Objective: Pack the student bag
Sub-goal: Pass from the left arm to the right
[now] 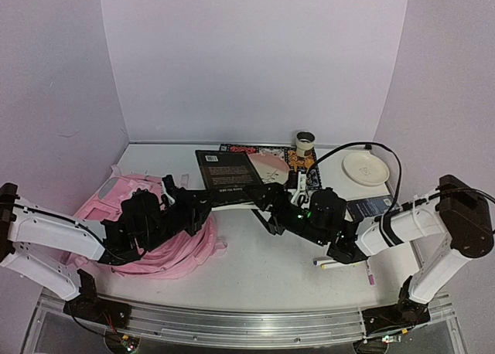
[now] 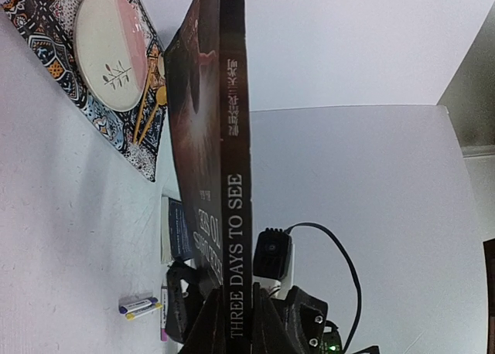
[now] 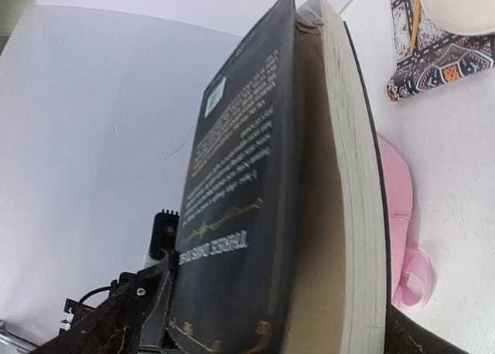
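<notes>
The left hand (image 1: 203,202) clenched the spine of the dark paperback book (image 1: 228,176). The right hand (image 1: 267,199) straddled its page edge, grip unclear. The soft pink fabric student bag (image 1: 178,253) lay on the tabletop (image 1: 271,273) to the left, below the nearer left arm.

Left arm (image 1: 46,232), right arm (image 1: 410,224): white shells, black joints. Left gripper (image 1: 204,202), right gripper (image 1: 267,199) black. Black cable (image 1: 371,144) loops upper right.
</notes>
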Available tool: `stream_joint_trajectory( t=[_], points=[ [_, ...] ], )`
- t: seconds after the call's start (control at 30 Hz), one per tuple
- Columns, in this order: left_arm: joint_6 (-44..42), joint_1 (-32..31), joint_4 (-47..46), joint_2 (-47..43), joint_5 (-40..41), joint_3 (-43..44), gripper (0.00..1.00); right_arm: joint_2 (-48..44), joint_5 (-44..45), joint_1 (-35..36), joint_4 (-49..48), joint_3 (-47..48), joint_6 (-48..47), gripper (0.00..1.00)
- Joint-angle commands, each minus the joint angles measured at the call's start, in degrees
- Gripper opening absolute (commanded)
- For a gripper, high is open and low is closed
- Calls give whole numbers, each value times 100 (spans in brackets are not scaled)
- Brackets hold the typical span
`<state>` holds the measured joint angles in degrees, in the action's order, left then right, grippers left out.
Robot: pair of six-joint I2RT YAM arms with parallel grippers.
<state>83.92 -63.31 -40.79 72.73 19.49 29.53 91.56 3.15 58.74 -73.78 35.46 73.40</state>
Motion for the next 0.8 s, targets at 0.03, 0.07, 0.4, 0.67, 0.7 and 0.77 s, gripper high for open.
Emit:
stream_joint_trajectory(
  t=[0.03, 0.07, 0.4, 0.67, 0.7, 0.77],
  points=[
    [168, -6, -601, -213, -77, -23, 0, -290, 239, -55, -1748, 57, -371, 86],
    [170, -6, -603, -210, -97, -18, 0, -288, 257, -56, -1792, 40, -380, 84],
    [401, -61, -612, 147, -348, 43, 0, -288, 266, -102, -2093, -5, -613, 53],
    [350, -214, -628, 355, -383, 147, 0, -224, 247, -179, -2408, -64, -646, 29],
    [361, -217, -630, 355, -380, 110, 0, -237, 221, -194, -2431, -77, -662, 25],
    [270, -216, -622, 303, -286, 8, 4, -279, 193, -235, -2480, -136, -717, 16]
  ],
)
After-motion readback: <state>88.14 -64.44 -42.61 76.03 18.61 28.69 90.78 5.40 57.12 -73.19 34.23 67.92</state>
